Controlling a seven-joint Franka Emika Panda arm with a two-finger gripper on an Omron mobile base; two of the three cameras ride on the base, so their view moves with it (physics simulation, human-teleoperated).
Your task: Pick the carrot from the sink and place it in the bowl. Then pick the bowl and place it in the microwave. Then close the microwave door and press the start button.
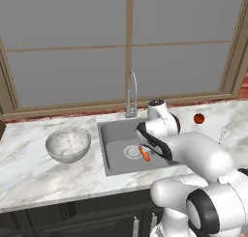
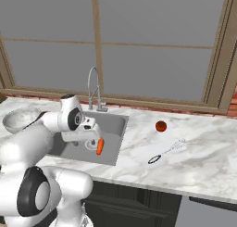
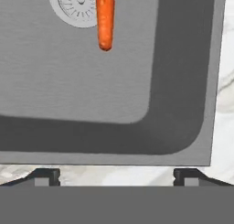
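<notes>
Progress: nothing done | carrot (image 3: pixel 105 19) on sink (image 3: pixel 68 95) floor, touching drain | bowl (image 1: pixel 68 144) empty on worktop (image 1: pixel 29 168), left of sink | tool (image 3: pixel 116 176) wide open, holding nothing, above sink's near rim | microwave steps pending

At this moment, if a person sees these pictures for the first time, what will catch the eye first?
Most striking is the bright orange carrot lying in the grey sink, beside the round drain. The white arm reaches over the basin, its gripper open above the sink's near rim. On the counter left of the sink stands the stone-grey bowl, and a small red ball lies to the right.
</notes>
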